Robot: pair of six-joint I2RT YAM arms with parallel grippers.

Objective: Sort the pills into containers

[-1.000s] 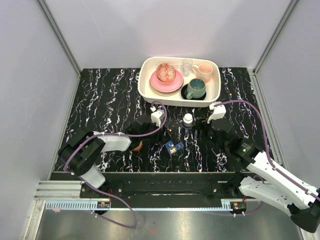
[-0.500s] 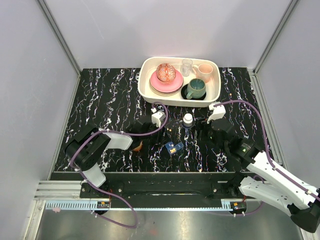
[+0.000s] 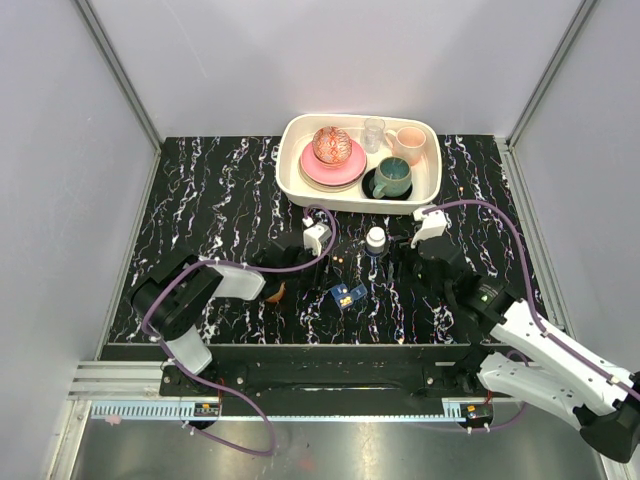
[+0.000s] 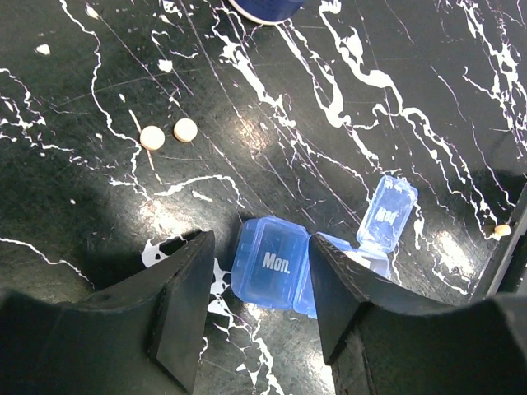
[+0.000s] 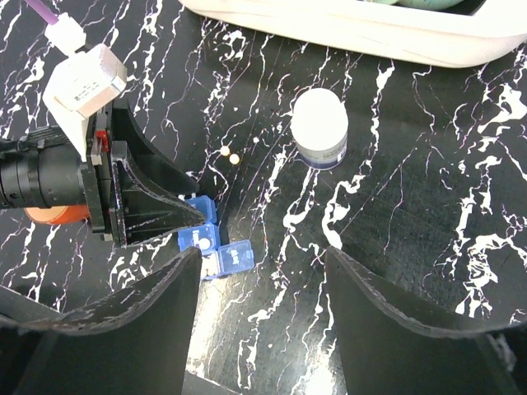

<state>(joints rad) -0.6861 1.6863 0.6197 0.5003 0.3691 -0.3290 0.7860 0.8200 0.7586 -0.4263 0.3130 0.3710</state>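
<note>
Blue pill box (image 4: pixel 276 265): lies on the black table (image 4: pixel 74 206), one lid up, between the left gripper (image 4: pixel 259 247)'s parted jaws, gap on one side. Two pills (image 4: pixel 152 137) lie just beyond. Right gripper (image 5: pixel 262 255): hovers spread, empty, near the white bottle (image 5: pixel 321 123).

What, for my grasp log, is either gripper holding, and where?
Nothing. The left gripper straddles the blue pill box, gap showing; the right gripper is empty.

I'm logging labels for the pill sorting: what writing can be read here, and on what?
"Mon." on a closed lid of the small blue translucent rectangular pill box.
Raised open lid of that box: a white word, too blurred to read.
Small white round bottle: dark label band, nothing legible.
</note>
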